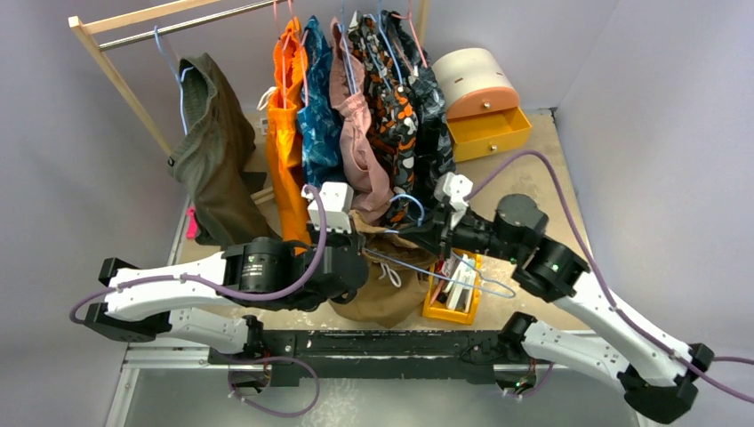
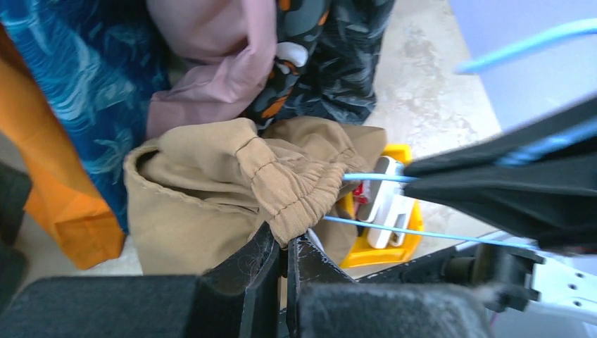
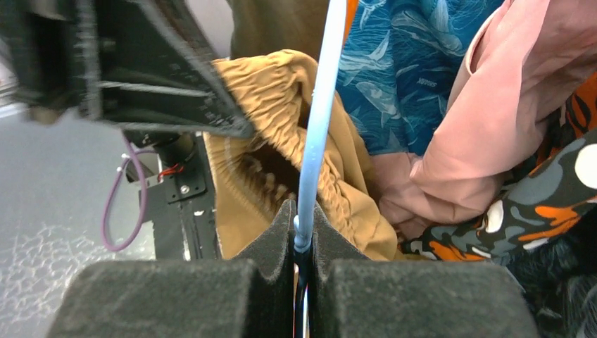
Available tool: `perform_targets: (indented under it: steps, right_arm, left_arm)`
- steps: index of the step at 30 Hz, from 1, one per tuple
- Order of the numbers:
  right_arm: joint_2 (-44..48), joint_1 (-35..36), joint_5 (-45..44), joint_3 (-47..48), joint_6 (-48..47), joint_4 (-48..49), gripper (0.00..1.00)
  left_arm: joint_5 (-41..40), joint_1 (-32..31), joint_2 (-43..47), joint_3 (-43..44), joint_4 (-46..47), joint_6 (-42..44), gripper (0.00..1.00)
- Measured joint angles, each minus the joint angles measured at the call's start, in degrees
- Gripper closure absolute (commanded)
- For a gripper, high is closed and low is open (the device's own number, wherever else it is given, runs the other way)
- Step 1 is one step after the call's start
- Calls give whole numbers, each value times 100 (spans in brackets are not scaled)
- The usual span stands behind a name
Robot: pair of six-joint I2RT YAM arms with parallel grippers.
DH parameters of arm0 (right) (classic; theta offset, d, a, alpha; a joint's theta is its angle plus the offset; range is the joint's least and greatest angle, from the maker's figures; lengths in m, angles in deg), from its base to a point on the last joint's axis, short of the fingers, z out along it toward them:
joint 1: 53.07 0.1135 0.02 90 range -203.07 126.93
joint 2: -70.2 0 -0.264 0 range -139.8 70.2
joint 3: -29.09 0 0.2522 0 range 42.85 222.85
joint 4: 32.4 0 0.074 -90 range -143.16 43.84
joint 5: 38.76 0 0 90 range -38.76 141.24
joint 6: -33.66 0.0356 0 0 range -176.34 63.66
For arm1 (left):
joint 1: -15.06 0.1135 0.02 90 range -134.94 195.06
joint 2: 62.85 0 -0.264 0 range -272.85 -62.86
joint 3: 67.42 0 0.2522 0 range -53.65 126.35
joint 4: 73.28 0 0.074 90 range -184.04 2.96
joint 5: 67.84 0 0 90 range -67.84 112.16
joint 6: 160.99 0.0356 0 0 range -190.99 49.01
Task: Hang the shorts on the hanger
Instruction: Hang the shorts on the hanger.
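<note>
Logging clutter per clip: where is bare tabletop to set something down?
Bare table lies between yellow drawer box and right wall. Crowded centre: left gripper on shorts, right gripper on hanger, under hanging clothes.

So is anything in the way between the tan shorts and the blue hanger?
Nothing visible. The left gripper pinches the shorts at the waistband, the right gripper clamps the light-blue hanger, and its wire meets the waistband. The hung clothes sit just behind.

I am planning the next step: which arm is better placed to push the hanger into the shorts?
Right, probably. The right fingers grip the hanger, which points at the open waistband. The left fingers only pinch the shorts.
</note>
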Motion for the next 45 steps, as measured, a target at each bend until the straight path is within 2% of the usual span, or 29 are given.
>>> perform_targets:
  steps: [4,9,14,18,22,25,28,34,38,41,45]
  right_arm:
    - [-278,0,-120,-323,109,693,100]
    - [-74,0,-282,-949,472,1746,100]
    - [-22,0,-205,-1040,835,2516,100]
    - [203,-2,-94,-1010,1099,2955,100]
    - [378,-7,-63,-643,1246,3202,100]
    - [466,-4,-61,-393,1244,3270,100]
    - [605,-4,-59,-380,1246,3244,100]
    - [1010,-4,-63,-1231,1453,3248,100]
    - [916,-17,-90,-1287,1491,3001,100]
    - [684,-22,-111,-723,1335,2640,100]
    - [192,-48,-39,769,1040,2352,100]
  left_arm:
    - [166,0,-114,245,343,304,100]
    - [295,0,-146,284,616,533,100]
    - [376,0,-155,374,815,684,100]
    - [514,0,-195,820,984,879,100]
    - [772,-2,-328,1635,1338,1193,100]
    - [951,-7,-328,1941,1759,1370,100]
    - [1056,-4,-258,1884,2070,1443,100]
    - [1180,0,-363,1314,2201,1438,100]
    - [1180,9,-743,1451,2081,1528,100]
    - [1174,39,-1117,2199,1919,1742,100]
    - [1375,35,-1375,3440,2262,2002,100]
